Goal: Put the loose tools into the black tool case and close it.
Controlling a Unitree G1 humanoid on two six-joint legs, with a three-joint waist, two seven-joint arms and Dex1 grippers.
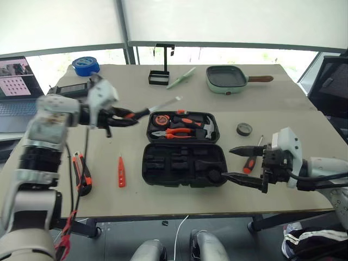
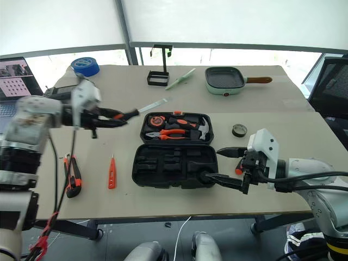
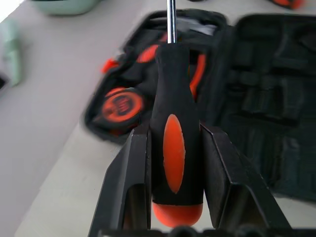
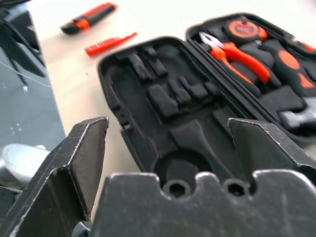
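Orange-and-black utility knife [image 1: 81, 173] lay flat near the left edge of the beige table [image 1: 130, 98], with the small slim orange tool [image 1: 121, 171] just to its right, both loose on the tabletop

Left gripper [image 1: 126, 116] hung above the table left of the case, fingers clamped on the handle of an orange-and-black screwdriver [image 3: 175, 143], its steel shaft pointing toward the case

Black moulded plastic tool case [image 1: 184, 149] lay open mid-table. Far half held orange-handled pliers [image 1: 175, 132], an orange-black tape measure [image 1: 160, 119], a hammer [image 1: 205, 126] and further orange-black handles. Near half showed shaped black recesses [image 4: 170, 94], all unfilled as far as could be seen

Right gripper [image 1: 239, 163] hovered at the case's near right corner, fingers spread wide, holding nothing

Second orange-and-black screwdriver [image 1: 252, 159] lay on the table just right of the case, partly behind that gripper. Small dark tape roll [image 1: 244, 129] sat beyond it, apart from the case
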